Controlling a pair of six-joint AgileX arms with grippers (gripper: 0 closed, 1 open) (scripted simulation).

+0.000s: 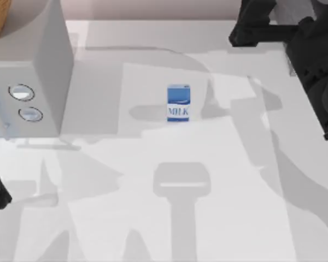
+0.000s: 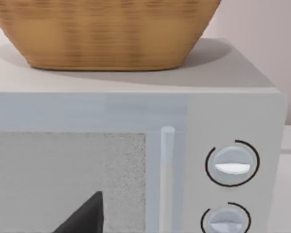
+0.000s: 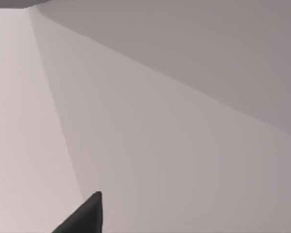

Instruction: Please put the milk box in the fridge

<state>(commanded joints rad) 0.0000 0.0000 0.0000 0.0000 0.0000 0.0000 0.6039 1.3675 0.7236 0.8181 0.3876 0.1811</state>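
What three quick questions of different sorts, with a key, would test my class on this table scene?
1. True or false: the milk box lies on its side.
2. What stands on top of the pale grey box with two knobs? A) basket B) kettle C) plate
3. Fill in: the milk box's top is coloured ____.

Key: 1 false, it stands upright, near the table's middle. 2 A, the woven basket. 3 blue.

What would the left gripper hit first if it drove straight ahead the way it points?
Probably the microwave's speckled door panel, left of the two knobs; the wicker basket sits above that line. Depth is unclear.
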